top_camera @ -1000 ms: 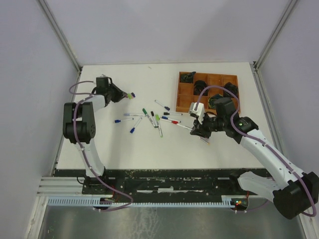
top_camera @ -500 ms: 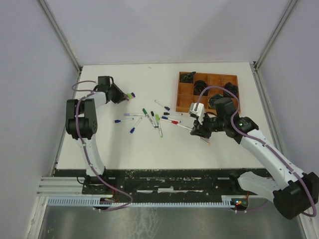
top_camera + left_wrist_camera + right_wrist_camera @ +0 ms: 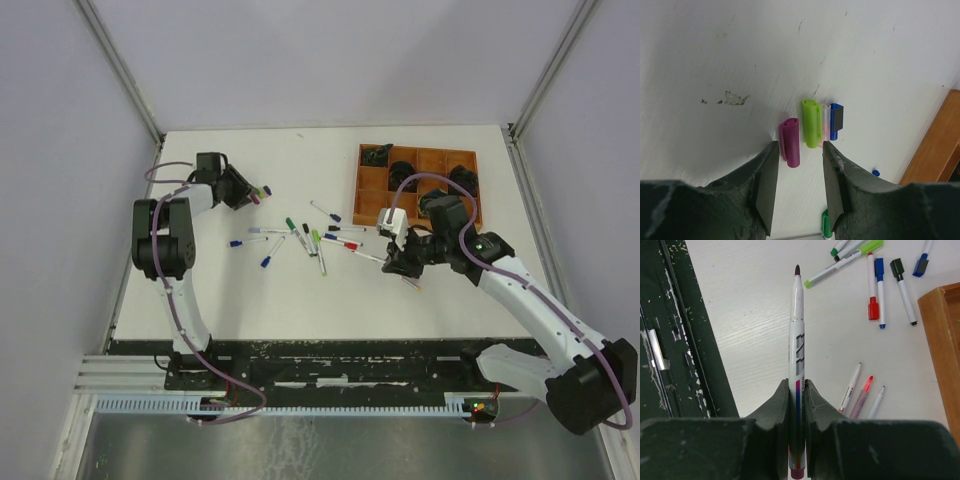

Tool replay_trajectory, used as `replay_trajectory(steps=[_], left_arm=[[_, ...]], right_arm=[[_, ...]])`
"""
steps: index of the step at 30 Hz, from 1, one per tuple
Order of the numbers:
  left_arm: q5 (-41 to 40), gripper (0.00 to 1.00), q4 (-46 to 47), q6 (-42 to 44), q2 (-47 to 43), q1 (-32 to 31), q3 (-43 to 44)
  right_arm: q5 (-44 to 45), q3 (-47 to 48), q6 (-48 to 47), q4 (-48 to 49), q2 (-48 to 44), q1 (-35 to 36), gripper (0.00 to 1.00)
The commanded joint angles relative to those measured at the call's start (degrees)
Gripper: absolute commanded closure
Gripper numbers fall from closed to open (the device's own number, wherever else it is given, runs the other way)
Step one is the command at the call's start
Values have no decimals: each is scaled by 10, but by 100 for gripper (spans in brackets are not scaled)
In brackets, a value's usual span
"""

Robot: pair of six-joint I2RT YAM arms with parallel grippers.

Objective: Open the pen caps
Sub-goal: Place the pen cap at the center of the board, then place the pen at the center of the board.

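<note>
— What is the left gripper (image 3: 800, 156) doing?
— It's hanging half-open and empty over 4 pen caps (image 3: 811, 123) lying together on the table (image 3: 715, 55).
— And the right gripper (image 3: 797, 390)?
— It's clamping an uncapped pen (image 3: 796, 330).

- We see a white worktop (image 3: 300, 300), with a scuff mark (image 3: 735, 98) on it.
- A brown compartment tray (image 3: 357, 190) sits at the worktop's far right.
- Dark items (image 3: 403, 170) lie in several of its compartments; we cannot tell what they are.
- A black, chipped strip (image 3: 330, 352) runs along the near edge.
- Pale walls (image 3: 330, 60) close in three sides.
</note>
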Motion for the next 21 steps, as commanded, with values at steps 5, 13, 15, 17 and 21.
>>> replay_trajectory(steps=[5, 13, 15, 17, 21], left_arm=[[-17, 47, 25, 30, -121, 5, -48], [70, 47, 174, -21, -289, -9, -225], [77, 46, 180, -13, -344, -35, -266], [62, 45, 179, 0, -411, -75, -301], [5, 43, 175, 11, -520, -162, -371]], right_arm=[[70, 56, -44, -76, 99, 1, 98], [160, 51, -24, -75, 162, 1, 98], [179, 61, -19, -90, 186, 1, 98], [200, 71, -9, -101, 209, 2, 98], [225, 81, 14, -100, 238, 2, 98]])
